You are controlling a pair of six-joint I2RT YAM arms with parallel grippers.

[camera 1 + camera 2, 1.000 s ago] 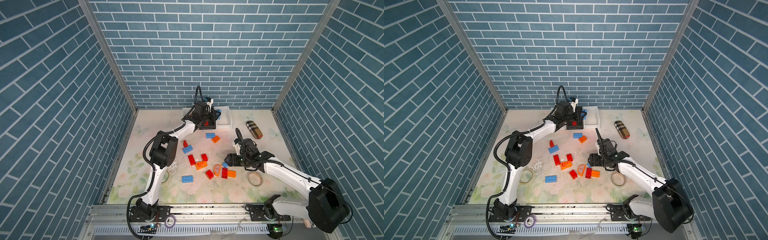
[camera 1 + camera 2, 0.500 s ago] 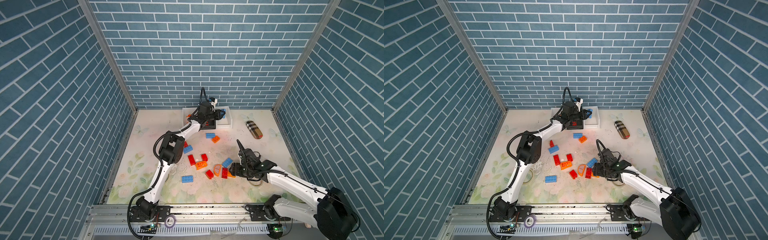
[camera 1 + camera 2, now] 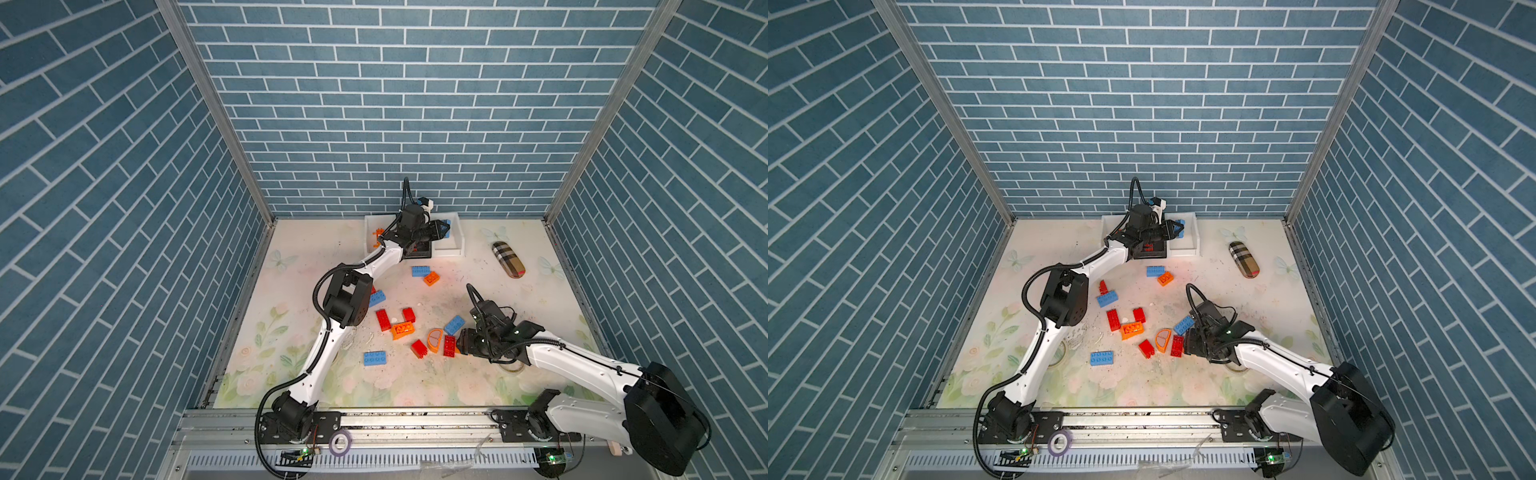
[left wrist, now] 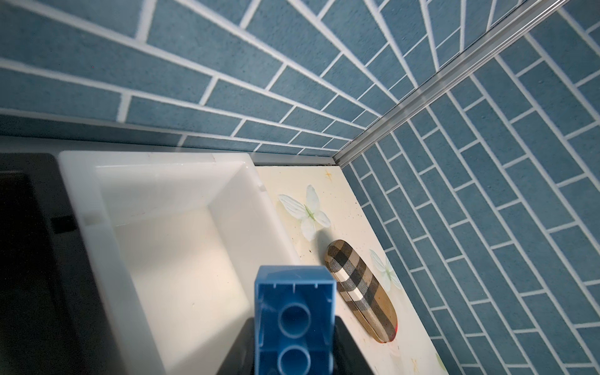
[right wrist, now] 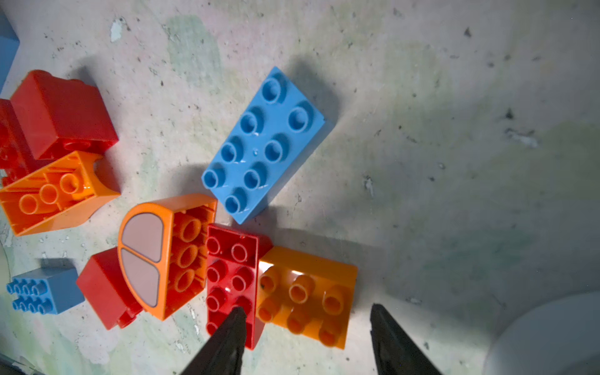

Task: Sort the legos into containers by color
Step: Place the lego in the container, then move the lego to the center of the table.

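**Blue brick held over the white bin; right jaws parted at the brick pile.**
You see the blue brick clenched in the left jaws, hanging above the right-hand white bin at the rear wall, just beside the black bin. The right jaws stand released, low over the table, straddling an orange brick, with one fingertip over a red brick. Other legos in red, orange and blue lie loose mid-table. The plaid case lies apart.
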